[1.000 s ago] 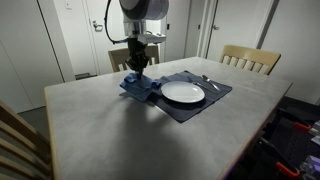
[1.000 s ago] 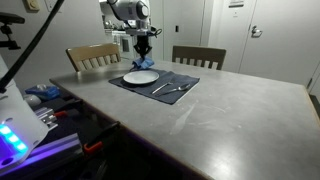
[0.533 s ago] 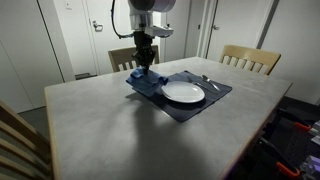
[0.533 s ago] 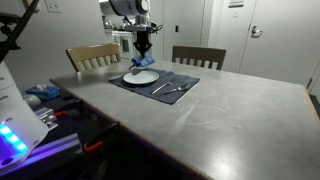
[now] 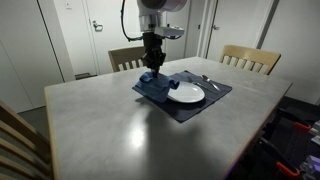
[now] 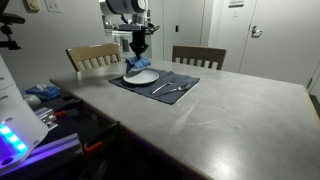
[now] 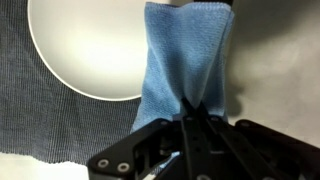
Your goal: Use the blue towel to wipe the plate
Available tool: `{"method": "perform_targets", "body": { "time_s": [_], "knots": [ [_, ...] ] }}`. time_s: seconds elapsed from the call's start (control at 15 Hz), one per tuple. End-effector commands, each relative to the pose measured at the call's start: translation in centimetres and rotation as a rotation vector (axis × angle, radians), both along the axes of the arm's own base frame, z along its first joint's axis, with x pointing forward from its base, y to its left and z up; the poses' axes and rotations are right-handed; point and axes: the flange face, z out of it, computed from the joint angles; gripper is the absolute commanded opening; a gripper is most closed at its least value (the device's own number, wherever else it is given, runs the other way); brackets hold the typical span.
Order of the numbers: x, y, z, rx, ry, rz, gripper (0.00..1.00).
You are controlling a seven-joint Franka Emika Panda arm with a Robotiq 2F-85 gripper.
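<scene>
Blue cloth towel [image 5: 150, 80] hangs bunched from the claw [image 5: 152, 69] in an exterior view. Its lower folds hang over the dark grey woven placemat [image 5: 200, 108], just beside the rim of the round white plate [image 5: 186, 94]. The plate sits picture-right of the claw, on the placemat.

In an exterior view from the opposite side, the claw [image 6: 139, 51] stands upright over the plate's [image 6: 143, 77] edge. The towel [image 6: 134, 66] hangs there. It may already touch the rim, though the picture is too small to be sure.

In the wrist view the claw [image 7: 192, 108] is pressed together, pinching one end of the towel [image 7: 185, 50]. The cloth's long axis runs straight away from the fingers. Its left edge just overlaps the plate's [image 7: 85, 40] rim, and nearly all the white surface lies to the left of the cloth. The coming stroke therefore looks to be sideways, dragging the cloth across that face.

One second ago the claw and towel were already at the placemat's end, right beside the plate. They have since travelled a little further towards the plate. The plate and placemat have not shifted.
</scene>
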Motion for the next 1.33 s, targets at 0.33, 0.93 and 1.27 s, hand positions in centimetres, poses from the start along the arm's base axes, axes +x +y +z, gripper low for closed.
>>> {"method": "perform_targets", "body": {
  "time_s": [0.33,0.93,1.27],
  "knots": [
    [-2.9,-3.4,-2.8,0.016,-0.061,-0.083,0.01],
    [-4.9,-8.9,-5.8,-0.007,-0.027,-0.151,0.01],
    [-5.6,-11.8,-7.0,-0.066,-0.049,-0.197,0.01]
  ]
}}
